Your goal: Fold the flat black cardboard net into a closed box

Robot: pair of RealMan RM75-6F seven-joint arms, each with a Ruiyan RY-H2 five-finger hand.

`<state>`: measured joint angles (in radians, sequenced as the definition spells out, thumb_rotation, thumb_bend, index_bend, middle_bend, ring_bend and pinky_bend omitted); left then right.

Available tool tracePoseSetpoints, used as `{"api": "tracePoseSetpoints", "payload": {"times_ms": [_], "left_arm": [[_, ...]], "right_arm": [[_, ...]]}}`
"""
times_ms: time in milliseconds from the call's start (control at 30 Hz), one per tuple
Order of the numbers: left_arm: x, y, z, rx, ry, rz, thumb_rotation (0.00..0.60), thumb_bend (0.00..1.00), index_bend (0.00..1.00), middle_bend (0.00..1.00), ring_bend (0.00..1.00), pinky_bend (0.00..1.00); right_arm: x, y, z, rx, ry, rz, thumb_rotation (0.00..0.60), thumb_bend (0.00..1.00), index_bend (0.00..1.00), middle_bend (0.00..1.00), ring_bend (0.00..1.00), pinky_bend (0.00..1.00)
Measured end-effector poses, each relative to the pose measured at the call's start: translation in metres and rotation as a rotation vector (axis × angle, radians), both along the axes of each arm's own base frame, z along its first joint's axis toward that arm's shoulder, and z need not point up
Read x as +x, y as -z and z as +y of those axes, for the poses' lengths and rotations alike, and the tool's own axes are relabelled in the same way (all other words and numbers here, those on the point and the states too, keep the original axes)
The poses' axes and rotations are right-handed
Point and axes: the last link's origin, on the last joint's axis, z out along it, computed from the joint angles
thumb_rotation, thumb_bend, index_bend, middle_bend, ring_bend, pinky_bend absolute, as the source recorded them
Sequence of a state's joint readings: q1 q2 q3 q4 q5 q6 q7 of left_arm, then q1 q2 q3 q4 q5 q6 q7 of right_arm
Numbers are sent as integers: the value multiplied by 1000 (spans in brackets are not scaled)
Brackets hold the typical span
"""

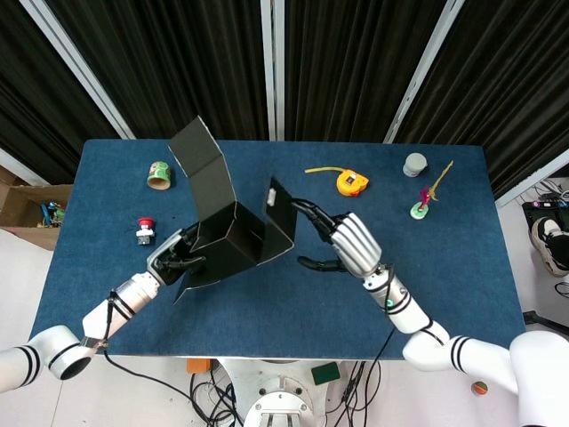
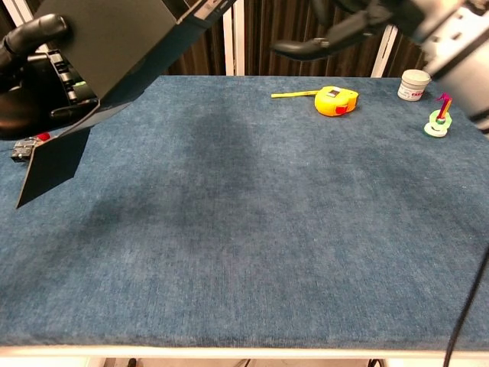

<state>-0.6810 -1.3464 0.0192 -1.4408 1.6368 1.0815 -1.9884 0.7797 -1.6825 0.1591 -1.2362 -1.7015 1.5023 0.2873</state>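
black box, left hand gripping, right hand fingertips on flap

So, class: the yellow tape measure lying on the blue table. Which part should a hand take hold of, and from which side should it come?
Grip the tape measure by its chunky yellow body, coming from above with fingers across its opposite narrow edges. It lies low on the table, so a sideways approach would likely scrape the cloth. Keep off the thin pulled-out tape strip on its left, which would probably bend. The right hand is nearer.

Black pleated curtains hanging behind blue-topped table, pale metal struts crossing them; white floor showing alongside, open cardboard carton sitting at left.
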Motion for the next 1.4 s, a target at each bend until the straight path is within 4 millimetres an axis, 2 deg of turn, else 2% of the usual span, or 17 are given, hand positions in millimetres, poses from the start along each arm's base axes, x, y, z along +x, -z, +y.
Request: {"api": "tracePoseSetpoints", "payload": {"times_ms": [167, 333, 767, 1033, 1400], "left_arm": [[-3, 2, -2, 18, 38, 66, 600, 54, 297, 288, 546, 891], [-7, 5, -3, 51, 79, 146, 600, 54, 297, 288, 546, 892], [-12, 16, -5, 92, 150, 307, 600, 54, 298, 288, 546, 891], [-13, 32, -7, 128, 204, 407, 600, 54, 303, 290, 546, 892], [-19, 71, -6, 185, 276, 544, 599, 54, 313, 290, 543, 890]], "right_arm": [[20, 7, -4, -11, -24, 52, 600, 135, 285, 255, 711, 1000], [32, 12, -2, -18, -52, 107, 600, 124, 297, 260, 711, 1000], [43, 30, 5, -70, -134, 279, 600, 119, 298, 257, 711, 1000], [36, 51, 8, -102, -169, 419, 600, 128, 338, 303, 728, 1000], [11, 86, 13, -133, -221, 589, 600, 176, 371, 318, 736, 1000]]}}
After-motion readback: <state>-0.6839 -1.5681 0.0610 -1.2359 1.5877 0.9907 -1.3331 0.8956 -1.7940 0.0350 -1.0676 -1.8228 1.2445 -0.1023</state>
